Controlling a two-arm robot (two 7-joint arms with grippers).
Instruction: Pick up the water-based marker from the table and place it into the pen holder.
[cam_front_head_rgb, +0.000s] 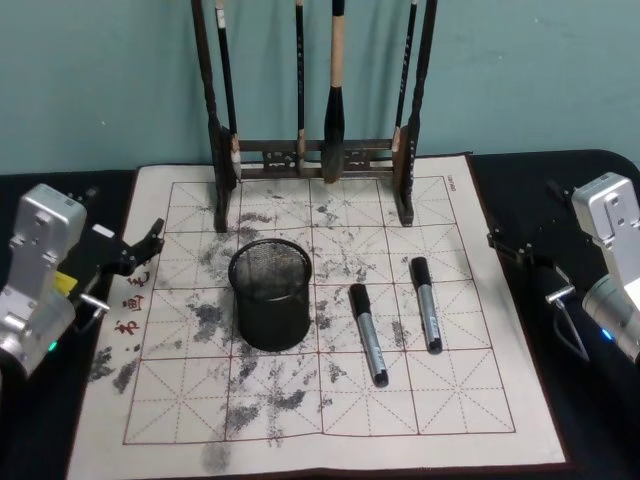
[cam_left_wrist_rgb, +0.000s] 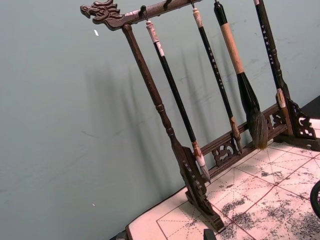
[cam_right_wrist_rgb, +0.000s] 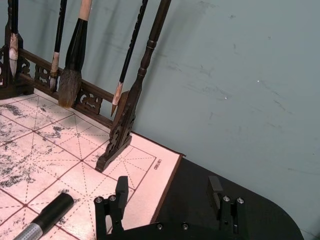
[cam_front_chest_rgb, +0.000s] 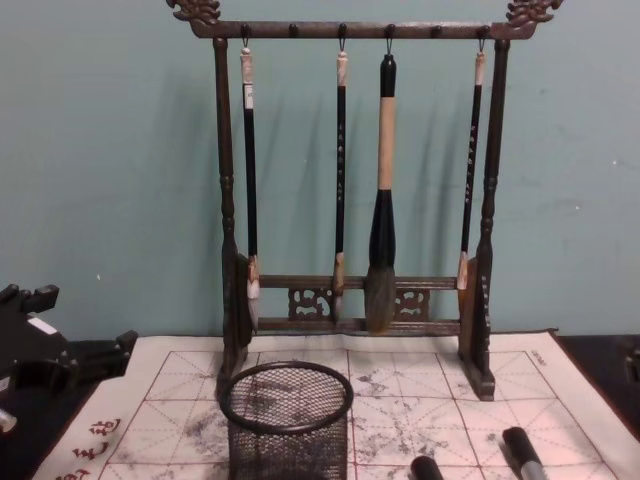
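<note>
Two water-based markers with black caps and silver barrels lie on the gridded paper. One marker (cam_front_head_rgb: 367, 335) is right of the pen holder (cam_front_head_rgb: 270, 295), and the other marker (cam_front_head_rgb: 427, 303) is farther right. The holder is a black wire-mesh cup standing upright, and nothing shows inside it (cam_front_chest_rgb: 287, 420). My left gripper (cam_front_head_rgb: 140, 250) hovers open at the paper's left edge, holding nothing. At the paper's right edge my right gripper (cam_front_head_rgb: 515, 250) is open and holding nothing, its fingers spread wide (cam_right_wrist_rgb: 168, 187). A marker's cap end (cam_right_wrist_rgb: 47, 217) lies to the left of its fingers.
A tall dark wooden brush rack (cam_front_head_rgb: 315, 160) with several hanging brushes stands at the back of the ink-stained paper (cam_front_head_rgb: 200, 420), before a teal wall. Black tablecloth (cam_front_head_rgb: 590, 420) flanks the paper on both sides.
</note>
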